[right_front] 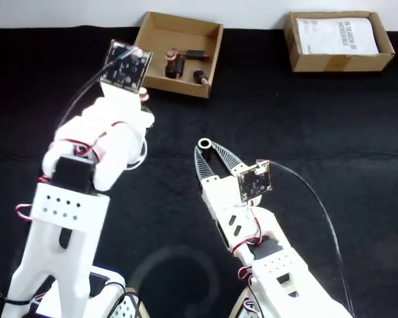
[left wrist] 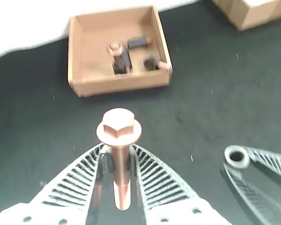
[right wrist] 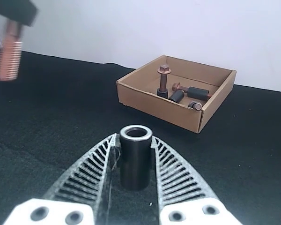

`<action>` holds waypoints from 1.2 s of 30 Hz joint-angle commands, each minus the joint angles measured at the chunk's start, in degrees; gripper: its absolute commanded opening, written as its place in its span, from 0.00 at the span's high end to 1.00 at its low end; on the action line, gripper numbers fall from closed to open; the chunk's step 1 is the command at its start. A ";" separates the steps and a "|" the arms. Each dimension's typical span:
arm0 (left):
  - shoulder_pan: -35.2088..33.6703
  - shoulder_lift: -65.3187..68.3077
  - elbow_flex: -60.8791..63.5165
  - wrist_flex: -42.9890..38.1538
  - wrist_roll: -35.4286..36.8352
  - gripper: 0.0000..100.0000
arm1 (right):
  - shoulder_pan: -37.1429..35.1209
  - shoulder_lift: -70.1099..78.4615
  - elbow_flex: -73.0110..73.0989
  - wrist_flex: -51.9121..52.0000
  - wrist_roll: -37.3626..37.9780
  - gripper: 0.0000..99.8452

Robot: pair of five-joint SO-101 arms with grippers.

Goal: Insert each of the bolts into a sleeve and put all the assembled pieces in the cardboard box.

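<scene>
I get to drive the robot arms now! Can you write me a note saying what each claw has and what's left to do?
Left gripper: shut on a copper bolt, held in the air near the cardboard box.
Right gripper: shut on a dark sleeve, upright with its hole facing up.
Done: several bolt-and-sleeve pieces already sit in the box.
Left: push this bolt into this sleeve, then put the joined piece in the box.
</scene>
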 commanded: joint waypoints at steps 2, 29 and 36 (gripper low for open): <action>1.63 -2.51 8.04 -17.23 0.00 0.99 | -0.31 -2.24 -0.22 -1.19 0.26 0.99; 21.67 -8.66 17.01 -28.57 14.51 0.99 | -0.04 -2.24 0.75 -1.27 0.26 0.99; 20.35 -8.84 21.05 -28.66 16.18 0.99 | 0.04 -2.24 1.01 -1.27 0.26 0.99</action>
